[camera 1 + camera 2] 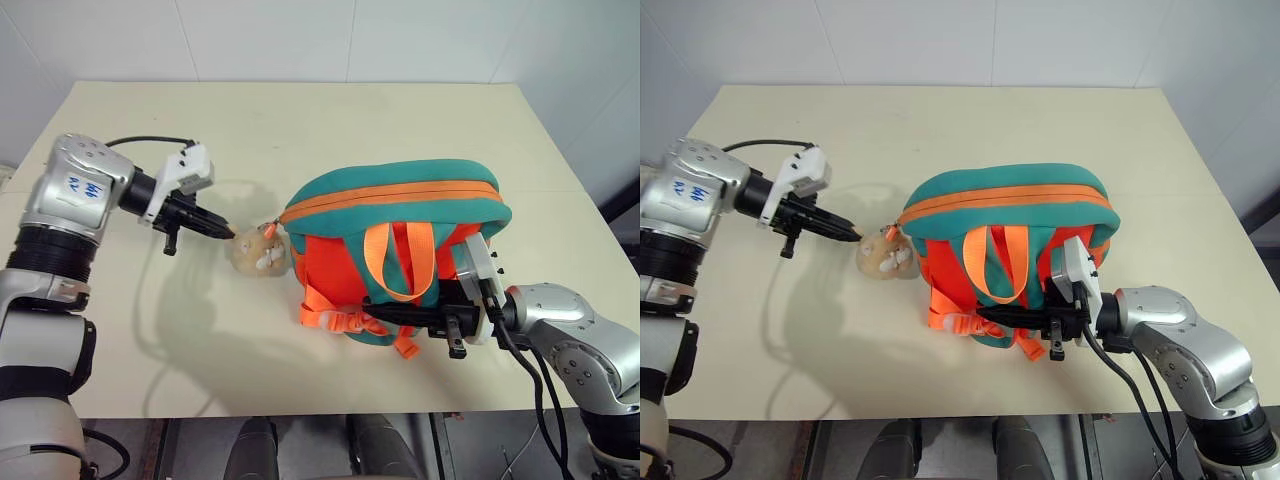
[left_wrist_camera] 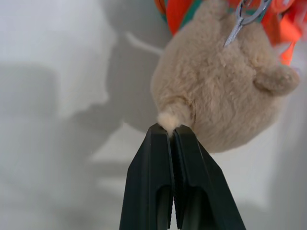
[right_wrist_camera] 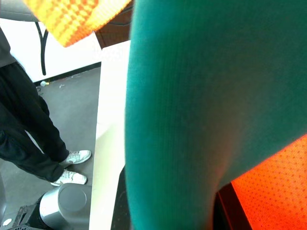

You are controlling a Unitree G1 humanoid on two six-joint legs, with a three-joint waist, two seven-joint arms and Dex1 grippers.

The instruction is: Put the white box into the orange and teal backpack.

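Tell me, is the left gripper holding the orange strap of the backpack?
No, the left gripper is shut on the plush charm.

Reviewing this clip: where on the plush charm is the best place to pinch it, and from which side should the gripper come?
Probably the small fur tuft on the plush charm, approached from the charm's open side, away from the orange and teal backpack. The body is rounded and bulky; the tuft sticks out, thin enough to pinch, and the left gripper is shut on it there.
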